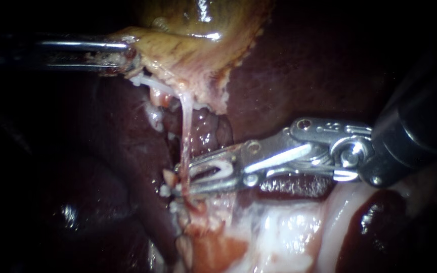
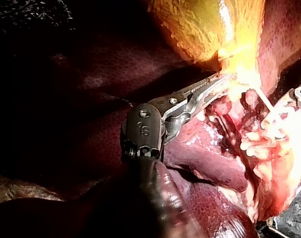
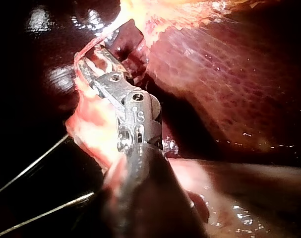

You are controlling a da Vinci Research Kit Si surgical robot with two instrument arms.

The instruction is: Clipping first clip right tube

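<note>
A thin pale tube (image 1: 185, 126) runs down from the yellow-green gallbladder (image 1: 198, 30) to the fatty tissue below. My right instrument (image 1: 179, 178) comes in from the right. Its jaws stand open behind the tube's lower end, with a white clip (image 1: 213, 171) loaded between them. In the right wrist view the same jaws (image 3: 93, 55) show a gap, with pale tissue at their tips. My left instrument (image 1: 127, 56) comes in from the left. Its jaws are shut on the gallbladder's lower edge (image 2: 234, 82) and hold it up, so the tube is stretched.
Dark red liver (image 1: 304, 65) surrounds the field. Pale fat and raw tissue (image 1: 259, 232) lie under the right instrument. A short whitish stump (image 1: 154, 115) sits to the left of the tube. Two thin wires (image 3: 36, 188) cross beside the right shaft.
</note>
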